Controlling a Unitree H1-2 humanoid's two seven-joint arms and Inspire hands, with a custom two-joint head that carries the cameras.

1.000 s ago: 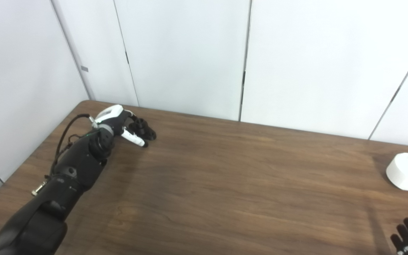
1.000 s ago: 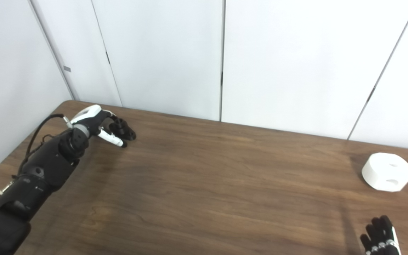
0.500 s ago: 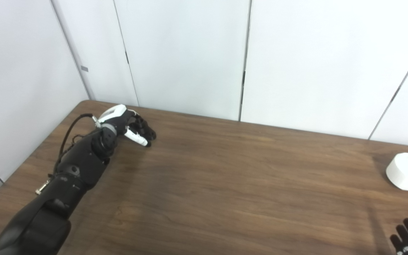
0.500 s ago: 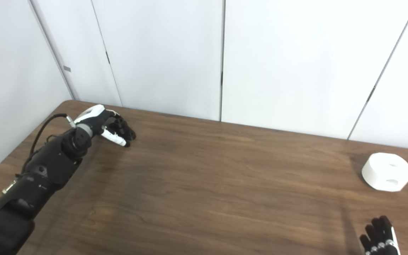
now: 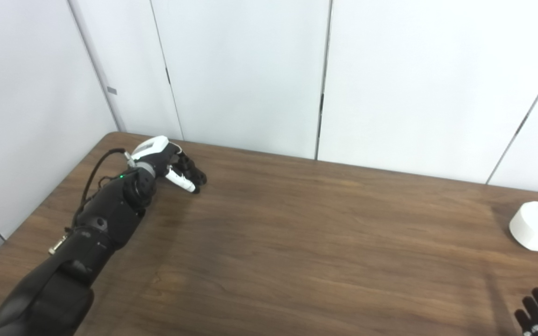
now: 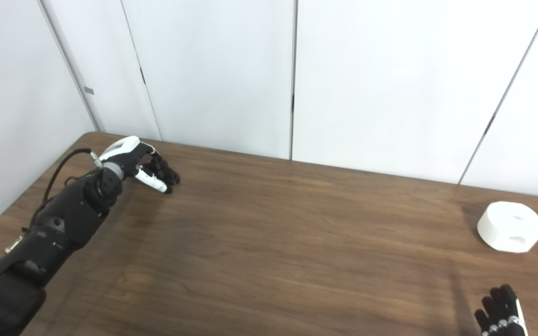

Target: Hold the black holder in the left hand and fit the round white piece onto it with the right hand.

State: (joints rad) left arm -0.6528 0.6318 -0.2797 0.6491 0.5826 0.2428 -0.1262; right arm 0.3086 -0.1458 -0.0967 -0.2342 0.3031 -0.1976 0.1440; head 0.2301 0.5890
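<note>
Two arms come up from the near edge of the brown wooden table point(image 5: 297, 242), and they are far apart. The left arm stretches out long toward the far left corner, where the left hand point(image 5: 168, 163) sits low over the wood, its white back turned up. Its fingers point(image 5: 189, 169) are curled down and drawn close around something dark on the tabletop, which I take to be the black holder point(image 5: 197, 175). From where I stand the holder and the black fingers run together, so I cannot tell its outline, nor whether the hand truly has a grip on it or only cups over it. The white thumb point(image 5: 181, 182) angles down beside that dark shape, its tip at the table.

Over at the far right side of the table lies the round white piece point(image 6: 510, 226), flat on the wood, with shallow recesses showing in its top face. Nothing touches it.

Only the fingertips of the right hand point(image 6: 500, 315) show, at the bottom right corner, pointing upward and slightly apart, holding nothing. It is near the white piece but clearly short of it.

White wall panels point(image 6: 367, 84) stand behind the table.
</note>
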